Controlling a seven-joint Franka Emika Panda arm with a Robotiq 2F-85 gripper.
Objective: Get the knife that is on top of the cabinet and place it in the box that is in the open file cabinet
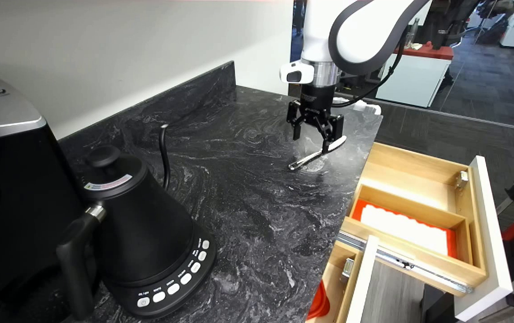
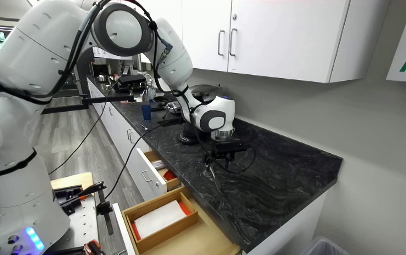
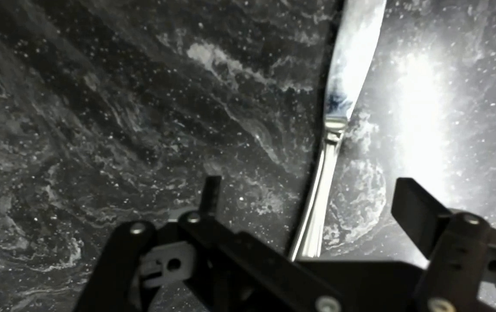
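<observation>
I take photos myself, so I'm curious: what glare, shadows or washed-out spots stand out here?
Wrist view: glare whitens the marbled cabinet top right of the gleaming knife, with an apparent dark shadow along its left edge; in an exterior view, the white item inside the box looks washed out.

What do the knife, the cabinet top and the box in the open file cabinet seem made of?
Knife: shiny metal, probably stainless steel; it catches bright reflections.
Cabinet top: polished stone or stone-look laminate; pale veins in black, glossy glare.
Box: likely smooth wood, perhaps plywood, low sheen, by its pale tan color.
</observation>
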